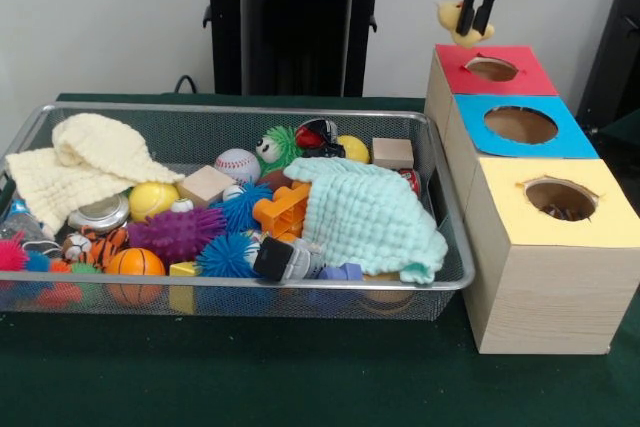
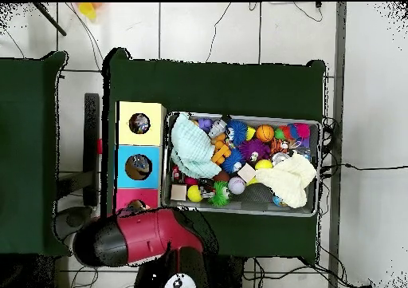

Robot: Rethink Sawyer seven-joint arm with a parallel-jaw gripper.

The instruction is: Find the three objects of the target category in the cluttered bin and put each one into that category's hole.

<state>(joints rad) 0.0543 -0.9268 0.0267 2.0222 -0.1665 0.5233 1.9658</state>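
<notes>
While the claw hangs at the top of the front view with its two dark fingers pinched on a small yellow soft toy, you can see that the toy sits directly above the red-topped box and just to the left of that box's hole. That is the relation your next move turns on: the hole lies below and slightly to the right, so a short shift that way and a release should, in my judgement, drop the toy in. The toy is small and bunched, with no clear long axis, so its turning should not matter at the opening. Watch the hole's torn paper rim, since a soft toy let go off-centre could catch on it and rest on the lid. From overhead you mostly see the red arm covering the red box end of the row, with the yellow-topped box farthest from it. Beside the boxes on the green counter, the wire bin holds more clutter, with a mint cloth and a cream cloth draped over part of it, so other targets may lie hidden under them.
</notes>
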